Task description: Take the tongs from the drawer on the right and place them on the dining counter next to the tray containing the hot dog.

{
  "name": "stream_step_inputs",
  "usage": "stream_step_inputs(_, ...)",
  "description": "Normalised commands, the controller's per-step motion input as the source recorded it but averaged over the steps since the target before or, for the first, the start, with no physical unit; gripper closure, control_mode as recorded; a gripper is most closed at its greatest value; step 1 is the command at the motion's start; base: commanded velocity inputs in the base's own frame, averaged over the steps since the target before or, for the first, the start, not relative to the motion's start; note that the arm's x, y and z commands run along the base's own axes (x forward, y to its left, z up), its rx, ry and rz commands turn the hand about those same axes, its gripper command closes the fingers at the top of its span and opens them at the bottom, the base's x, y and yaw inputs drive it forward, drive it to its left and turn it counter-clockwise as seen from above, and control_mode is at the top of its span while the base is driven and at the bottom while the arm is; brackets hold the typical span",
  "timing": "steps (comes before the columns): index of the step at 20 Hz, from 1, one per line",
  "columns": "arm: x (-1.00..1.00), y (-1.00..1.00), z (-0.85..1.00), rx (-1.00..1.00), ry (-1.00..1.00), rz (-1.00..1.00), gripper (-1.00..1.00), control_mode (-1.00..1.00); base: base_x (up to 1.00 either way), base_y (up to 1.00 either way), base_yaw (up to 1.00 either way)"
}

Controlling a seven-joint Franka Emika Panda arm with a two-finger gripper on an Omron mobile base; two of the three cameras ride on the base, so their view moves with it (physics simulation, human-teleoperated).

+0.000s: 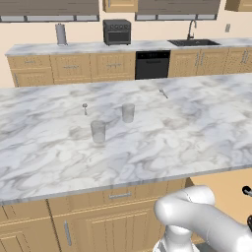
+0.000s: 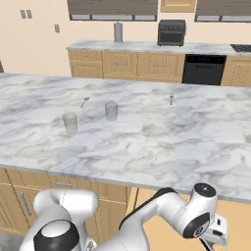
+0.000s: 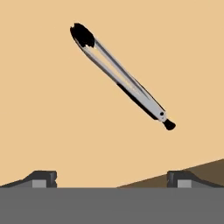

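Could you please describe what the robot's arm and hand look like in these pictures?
The arm is made of smooth, rounded glossy white segments with dark grey to black joints, one ending in a round dark cap. The hand has two small dark grey finger tips with lighter grey blocky faces. No cables or markings are visible.

2 glasses (image 1: pixel 98 131) (image 1: pixel 128 112) near each other; toaster oven (image 1: pixel 117 31), sink (image 1: pixel 193 43) behind.
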Motion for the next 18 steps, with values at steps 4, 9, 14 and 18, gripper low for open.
stream_step_inputs(4, 0.13, 0.02, 0.00, 0.00, -0.01, 0.19, -1.00, -1.00, 0.00, 0.00, 0.00)
stream_step_inputs(9, 0.18, 0.01, 0.00, 0.00, -0.01, 0.18, -1.00, -1.00, 0.00, 0.00, 0.00)
stream_step_inputs(14, 0.01, 0.13, -0.06, 0.00, 0.00, 0.18, -1.00, -1.00, 0.00, 0.00, 0.00)
stream_step_inputs(18, 0.08, 0.11, -0.10, 0.00, 0.00, 0.18, -1.00, -1.00, 0.00, 0.00, 0.00)
